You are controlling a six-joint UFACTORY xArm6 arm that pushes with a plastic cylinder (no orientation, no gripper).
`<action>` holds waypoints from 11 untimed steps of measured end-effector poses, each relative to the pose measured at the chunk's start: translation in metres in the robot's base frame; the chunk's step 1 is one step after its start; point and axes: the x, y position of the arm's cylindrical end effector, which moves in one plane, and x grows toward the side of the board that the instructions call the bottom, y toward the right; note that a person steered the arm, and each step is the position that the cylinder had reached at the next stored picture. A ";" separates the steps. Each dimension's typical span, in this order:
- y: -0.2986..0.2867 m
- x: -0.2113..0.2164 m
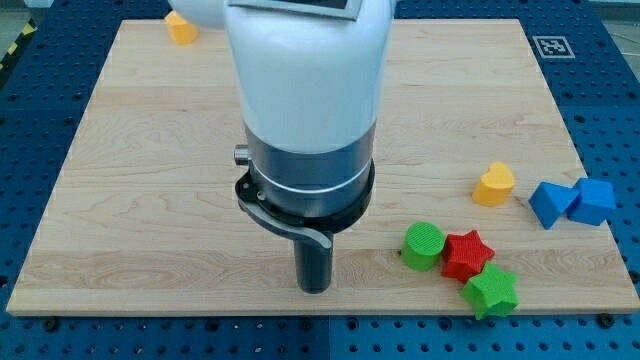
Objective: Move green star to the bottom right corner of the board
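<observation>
Green star [491,291]: you saw it lying near the board's bottom edge, toward the view's right, short of the corner itself.
Star's neighbours: it touched the red star [466,254] at its upper left; the green cylinder [423,246] sat just left of the red star, touching it.
Your tip [315,288]: it rested on the board [150,200] near the bottom edge, well to the view's left of the green star and at about the same height in the view.
Tip's contact: it touched no block; bare wood lay between it and the green cylinder.
Tip's form: you had a plain dark rod, with nothing on it to part or close.
Yellow block [494,184]: it stood above the cluster, toward the view's right.
Blue blocks: two, [552,203] and [595,200], touched each other near the right edge.
Orange block [181,28]: it sat far off at the view's top left.
</observation>
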 end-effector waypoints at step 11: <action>0.205 0.015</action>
